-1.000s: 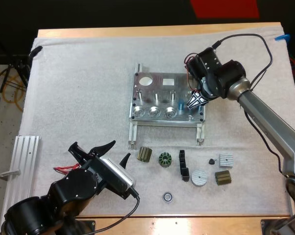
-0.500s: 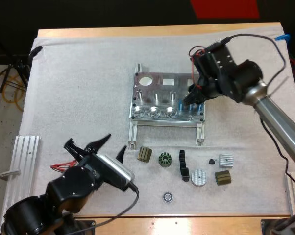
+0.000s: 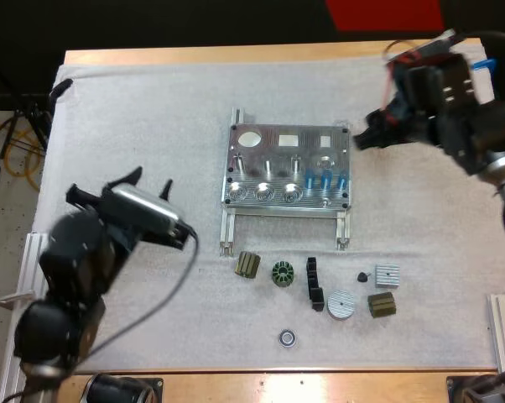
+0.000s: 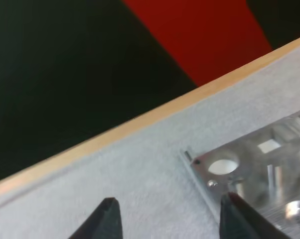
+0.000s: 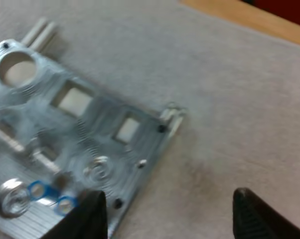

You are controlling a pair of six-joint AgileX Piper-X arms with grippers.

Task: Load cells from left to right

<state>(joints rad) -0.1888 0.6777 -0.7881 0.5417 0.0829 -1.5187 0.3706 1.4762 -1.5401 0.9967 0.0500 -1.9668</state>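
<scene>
The metal fixture [image 3: 273, 164] lies at mid-mat, with blue cylinders [image 3: 326, 179] standing in its front right corner. My right gripper [image 3: 363, 139] hovers just beyond the fixture's right edge. In the right wrist view it is open [image 5: 172, 219] over the mat beside the fixture [image 5: 90, 129], near the blue cylinders [image 5: 38, 190], holding nothing. My left gripper [image 3: 148, 181] is raised over the mat left of the fixture. Its fingers stand apart and empty [image 4: 172, 219], pointing toward the fixture's far left corner [image 4: 259, 164].
Small dark and silver parts lie in a row in front of the fixture: a ribbed olive piece [image 3: 247, 265], a round stator [image 3: 282, 273], a black bracket [image 3: 313, 284], a silver disc [image 3: 341, 304], a bearing [image 3: 287, 337]. An aluminium rail [image 3: 34, 277] lies at the left edge.
My right gripper drew back from the fixture's front right corner to the upper right, leaving blue cylinders there. My left arm rose and swung left and away from the front edge.
</scene>
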